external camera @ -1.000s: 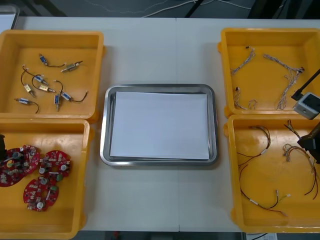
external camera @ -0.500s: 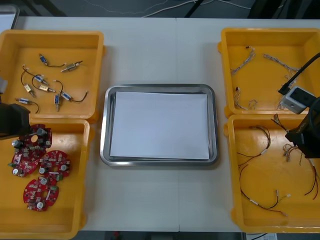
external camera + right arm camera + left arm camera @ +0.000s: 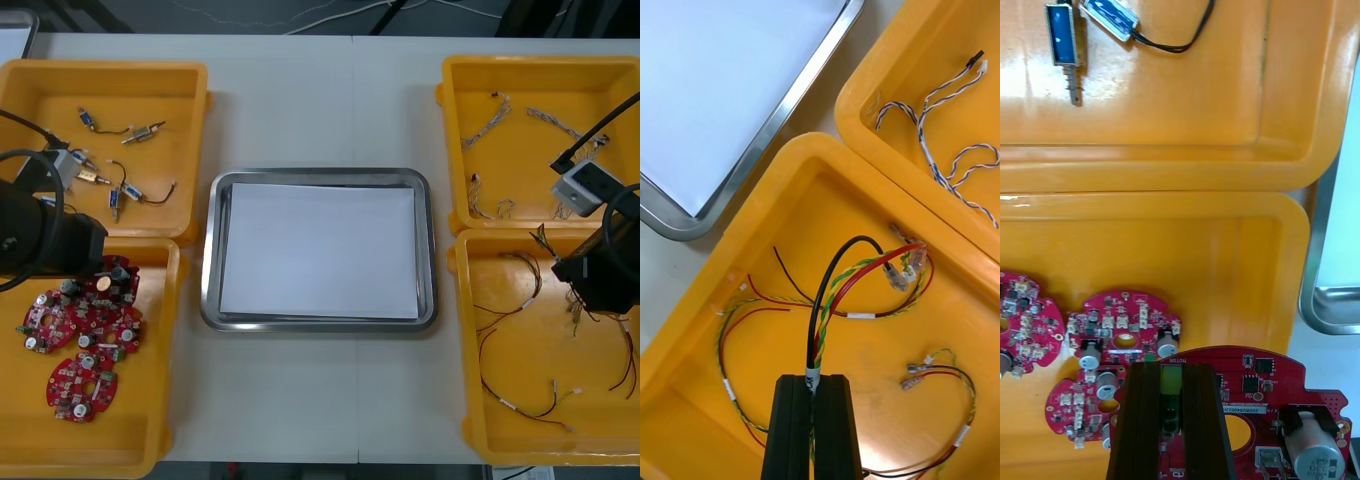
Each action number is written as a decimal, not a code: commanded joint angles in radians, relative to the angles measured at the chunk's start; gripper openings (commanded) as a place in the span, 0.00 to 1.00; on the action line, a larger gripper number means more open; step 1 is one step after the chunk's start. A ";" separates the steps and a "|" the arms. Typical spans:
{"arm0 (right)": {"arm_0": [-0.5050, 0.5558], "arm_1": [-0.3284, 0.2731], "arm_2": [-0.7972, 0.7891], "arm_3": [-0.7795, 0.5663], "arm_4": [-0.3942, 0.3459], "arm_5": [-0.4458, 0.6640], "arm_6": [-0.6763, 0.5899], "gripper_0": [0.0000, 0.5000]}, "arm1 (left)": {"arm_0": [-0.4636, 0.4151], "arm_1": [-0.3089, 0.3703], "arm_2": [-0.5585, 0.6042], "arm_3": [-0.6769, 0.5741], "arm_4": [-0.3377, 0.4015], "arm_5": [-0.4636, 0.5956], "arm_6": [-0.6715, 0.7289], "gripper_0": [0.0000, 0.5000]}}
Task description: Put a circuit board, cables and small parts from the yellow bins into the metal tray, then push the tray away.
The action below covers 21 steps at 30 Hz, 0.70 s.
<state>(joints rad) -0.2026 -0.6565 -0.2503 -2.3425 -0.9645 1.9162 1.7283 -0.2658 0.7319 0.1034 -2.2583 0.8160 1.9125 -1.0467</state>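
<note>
My left gripper [image 3: 90,268] hangs over the near left yellow bin [image 3: 150,420], shut on a round red circuit board [image 3: 108,284]. The left wrist view has that board [image 3: 1259,390] clamped by its edge between the fingers [image 3: 1142,420], above other boards [image 3: 1124,334] lying in the bin. My right gripper [image 3: 585,285] is over the near right yellow bin [image 3: 520,440], shut on a cable bundle. In the right wrist view, the black, red and yellow cable [image 3: 836,289] rises from the fingers [image 3: 836,427]. The metal tray [image 3: 318,325] sits in the middle, white inside.
The far left bin [image 3: 190,80] holds several small metal parts [image 3: 120,195]. Twisted blue and white cables [image 3: 575,150] lie in the far right bin [image 3: 450,80]. More red and yellow cables [image 3: 510,400] lie in the near right bin. Bare table runs in front of and behind the tray.
My left arm has come in from the left edge, carrying a circuit board up and toward the tray. My right arm has shifted left with the cable bundle.
</note>
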 commanded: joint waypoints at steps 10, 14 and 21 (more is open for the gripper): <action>-0.090 -0.009 0.137 -0.032 0.036 0.004 -0.312 0.00 | -0.210 0.044 -0.274 -0.012 -0.052 0.007 0.393 0.00; -0.116 -0.017 0.187 -0.031 0.072 0.004 -0.406 0.00 | -0.254 0.024 -0.341 -0.009 -0.086 0.007 0.462 0.00; -0.129 -0.025 0.223 -0.031 0.085 0.004 -0.489 0.00 | -0.335 -0.025 -0.424 0.065 -0.113 0.007 0.505 0.00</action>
<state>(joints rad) -0.3029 -0.6570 -0.0437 -2.3429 -0.8842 1.9164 1.2812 -0.5254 0.7379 -0.2785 -2.2234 0.7351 1.9127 -0.6531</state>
